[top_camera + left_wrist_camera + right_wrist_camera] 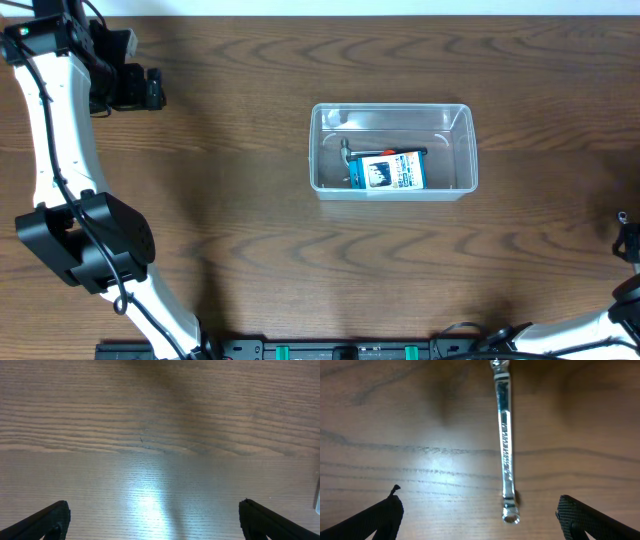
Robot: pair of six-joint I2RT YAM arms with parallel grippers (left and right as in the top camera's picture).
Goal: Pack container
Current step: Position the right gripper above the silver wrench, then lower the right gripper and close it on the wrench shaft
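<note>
The clear plastic container (392, 107) stands on the wooden table, right of centre. Inside it lie a blue-and-white card pack (390, 171) and a metal tool (346, 158) partly under the pack. My left gripper (150, 88) is at the far left back, far from the container; in the left wrist view it (155, 510) is open and empty over bare wood. My right gripper (479, 500) is open low over the table. A shiny metal wrench (504, 445) lies between its fingers, untouched. In the overhead view only a bit of the right gripper (627, 233) shows at the right edge.
The left arm (55, 150) runs along the table's left side. A black rail (340, 351) lies along the front edge. An end of the wrench shows at the right edge of the overhead view.
</note>
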